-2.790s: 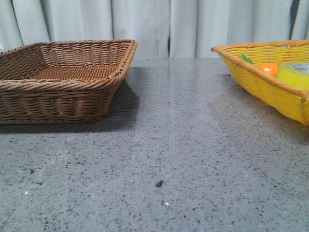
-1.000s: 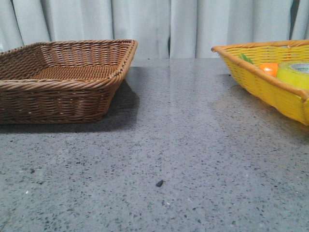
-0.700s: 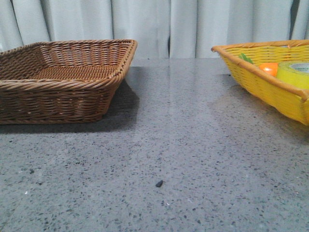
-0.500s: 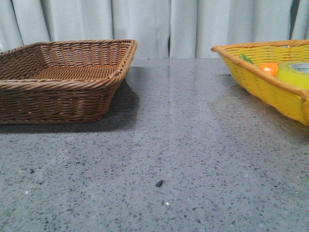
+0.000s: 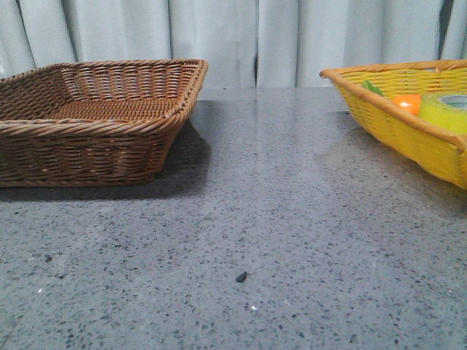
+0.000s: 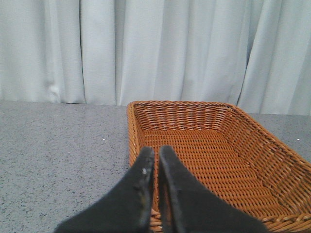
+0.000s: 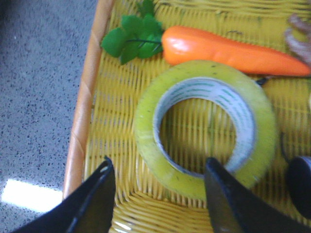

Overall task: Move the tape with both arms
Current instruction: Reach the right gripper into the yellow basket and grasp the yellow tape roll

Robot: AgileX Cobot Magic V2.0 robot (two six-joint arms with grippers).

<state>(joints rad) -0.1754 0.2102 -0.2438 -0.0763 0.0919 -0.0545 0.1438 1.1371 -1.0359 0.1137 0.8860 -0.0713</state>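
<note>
My right gripper point(image 7: 158, 177) hangs over the yellow basket point(image 7: 92, 97) at the right side of the table point(image 5: 277, 219), its jaws partly open and holding nothing. The tape point(image 7: 204, 128) lies flat on the basket's woven floor just beyond my right fingertips point(image 7: 99, 177), its white core with green lettering facing up at me; one fingertip sits outside the roll's rim, the other over its near edge, though I cannot say from this angle how far above it they are. An orange carrot point(image 7: 233, 51) with green leaves point(image 7: 133, 36) lies just past the tape, close to touching it. In the front view the tape point(image 5: 445, 109) peeks over the basket's rim beside the carrot point(image 5: 407, 103).

My left gripper point(image 6: 155, 155) is over the near edge of the brown wicker basket point(image 6: 204, 160) on the left of the table, its jaws fully shut, gripping nothing. A pale curtain point(image 6: 155, 48) hangs behind the table. A small dark speck point(image 5: 240, 277) lies on the grey surface near the front, well apart from both baskets.
</note>
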